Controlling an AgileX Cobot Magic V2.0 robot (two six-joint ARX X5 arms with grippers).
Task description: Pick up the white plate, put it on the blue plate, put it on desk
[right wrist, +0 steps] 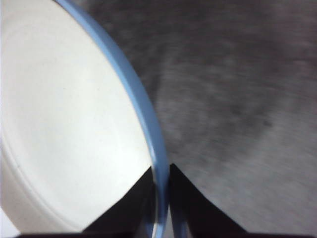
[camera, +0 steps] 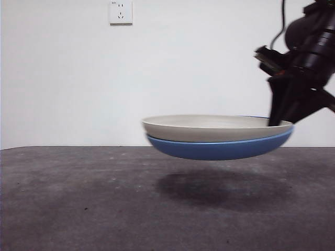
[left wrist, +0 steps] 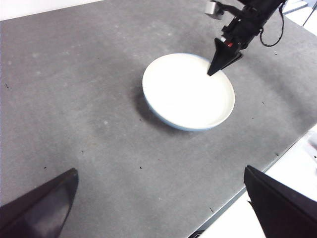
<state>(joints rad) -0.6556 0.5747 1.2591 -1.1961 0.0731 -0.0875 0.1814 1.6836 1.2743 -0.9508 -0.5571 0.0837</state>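
The white plate [camera: 209, 127] sits nested in the blue plate [camera: 220, 148], and both hang in the air above the desk [camera: 78, 198], with a shadow under them. My right gripper [camera: 278, 121] is shut on the stacked plates' rim at their right side. In the right wrist view its jaws pinch the blue plate's rim [right wrist: 143, 119], with the white plate [right wrist: 64, 124] inside. In the left wrist view the white plate [left wrist: 188, 89], a thin edge of the blue plate [left wrist: 166, 119] and the right gripper [left wrist: 214, 71] show far off. My left gripper [left wrist: 158, 208] is open and empty, high above the desk.
A white wall with a socket [camera: 120, 11] stands behind the desk. The desk's edge [left wrist: 247, 186] runs across the lower right corner of the left wrist view, with white floor beyond it.
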